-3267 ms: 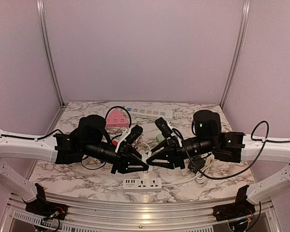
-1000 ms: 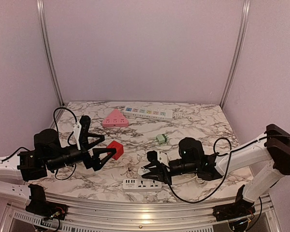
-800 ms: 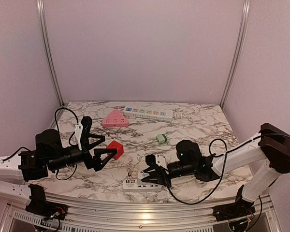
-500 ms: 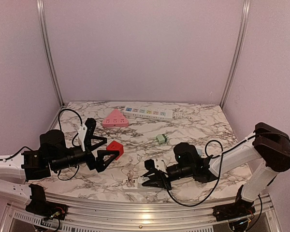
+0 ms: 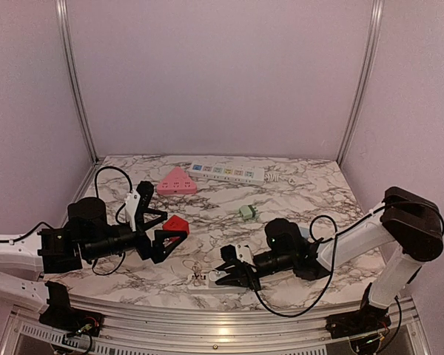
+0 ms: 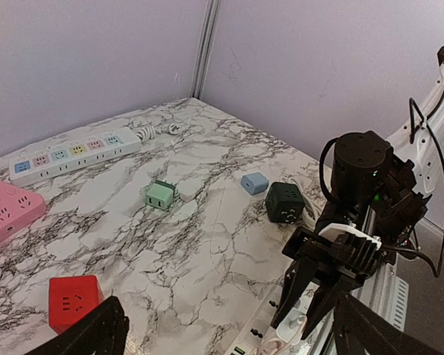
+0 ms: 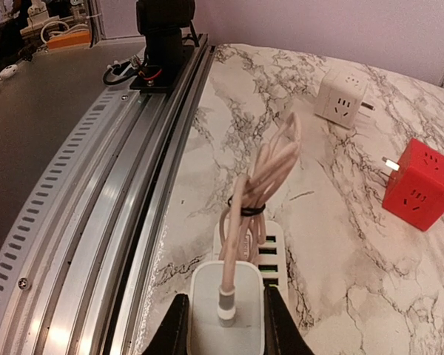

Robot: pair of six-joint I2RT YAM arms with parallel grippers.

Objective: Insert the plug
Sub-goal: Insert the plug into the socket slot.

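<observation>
Plug (image 7: 226, 305) gripped within right hand (image 7: 228, 329).

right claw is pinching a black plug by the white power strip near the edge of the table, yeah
Not black. The right wrist view shows the right claw shut on a white square plug with a pale bundled cable, by the white power strip near the edge of the marble table.

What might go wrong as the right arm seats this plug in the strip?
The bundled cable trails ahead of the white plug in the right gripper and may snag on the power strip. The strip lies near the front edge of the table, and the open left gripper isn't steadying it, so pushing may slide it.
</observation>
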